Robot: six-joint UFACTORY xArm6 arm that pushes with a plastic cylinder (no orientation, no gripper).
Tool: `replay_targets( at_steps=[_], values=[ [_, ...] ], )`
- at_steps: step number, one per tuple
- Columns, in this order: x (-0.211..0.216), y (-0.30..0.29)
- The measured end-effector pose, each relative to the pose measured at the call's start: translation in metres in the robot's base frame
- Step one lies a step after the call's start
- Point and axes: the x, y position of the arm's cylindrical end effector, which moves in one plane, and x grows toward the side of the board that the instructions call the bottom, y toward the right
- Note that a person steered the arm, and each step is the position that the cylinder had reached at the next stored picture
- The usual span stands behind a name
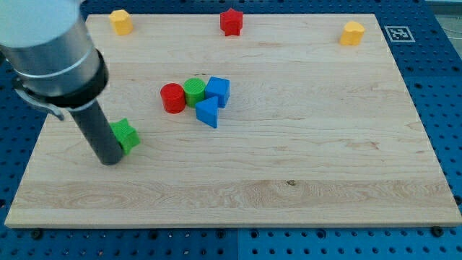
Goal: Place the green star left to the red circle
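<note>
The green star [126,135] lies on the wooden board at the view's left. The red circle [172,97] stands to its upper right, at the left end of a tight cluster. My tip [110,159] rests on the board just left of and slightly below the green star, touching or nearly touching its left side. The rod's dark shaft partly hides the star's left edge. The star is apart from the red circle, by about a block's width or more.
A green circle [194,91], a blue cube [218,91] and a blue triangle [208,112] sit right of the red circle. A yellow block [121,22], a red star [231,22] and a yellow block [353,33] line the board's top edge [289,14].
</note>
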Motion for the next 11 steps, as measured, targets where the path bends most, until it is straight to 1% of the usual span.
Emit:
replay_targets(
  at_steps=[1, 2, 3, 4, 5, 7, 8, 9, 10, 11],
  values=[
    [-0.006, -0.003],
    [0.03, 0.003],
    [0.034, 0.038],
    [-0.002, 0.041],
    [-0.026, 0.041],
    [-0.049, -0.009],
    [-0.059, -0.015],
    [-0.029, -0.009],
    [-0.019, -0.036],
    [-0.035, -0.057]
  ],
)
